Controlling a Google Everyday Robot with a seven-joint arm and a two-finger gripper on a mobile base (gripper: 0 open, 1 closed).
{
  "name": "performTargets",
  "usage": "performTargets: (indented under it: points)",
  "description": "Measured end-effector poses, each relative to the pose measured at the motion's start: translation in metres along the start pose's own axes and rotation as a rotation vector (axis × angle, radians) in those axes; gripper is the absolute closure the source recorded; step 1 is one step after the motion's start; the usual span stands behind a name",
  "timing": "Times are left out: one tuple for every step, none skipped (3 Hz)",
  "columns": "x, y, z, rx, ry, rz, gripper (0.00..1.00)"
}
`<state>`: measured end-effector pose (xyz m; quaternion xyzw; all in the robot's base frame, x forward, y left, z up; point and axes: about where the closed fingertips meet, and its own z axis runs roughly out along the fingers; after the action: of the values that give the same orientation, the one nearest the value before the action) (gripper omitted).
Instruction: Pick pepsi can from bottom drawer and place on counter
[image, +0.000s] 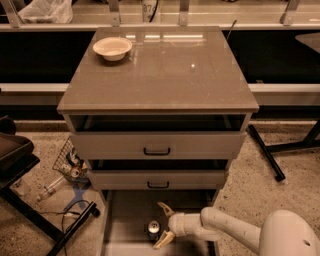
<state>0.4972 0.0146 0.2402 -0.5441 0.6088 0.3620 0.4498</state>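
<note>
The pepsi can (153, 230) stands upright on the grey floor of the pulled-out bottom drawer (125, 225), its silver top showing. My gripper (162, 226) reaches in from the right on a white arm, low inside the drawer. Its two pale fingers are spread apart, one behind the can and one in front of it, so the can sits just at the mouth of the open jaws. The counter (165, 70) is the glossy grey-brown slab on top of the cabinet, well above the gripper.
A white bowl (112, 48) sits at the counter's back left corner. The two upper drawers (157, 146) with black handles overhang the bottom drawer. A wire basket and clutter (70, 162) lie on the floor at left, and a black stand leg (265, 152) at right.
</note>
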Motion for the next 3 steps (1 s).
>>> performTargets:
  points:
    - [0.023,0.003,0.017,-0.012,0.025,0.007,0.0]
    - [0.035,0.009,0.029,-0.028,0.033,0.017,0.0]
    - [0.046,0.015,0.046,-0.055,0.045,0.025,0.18]
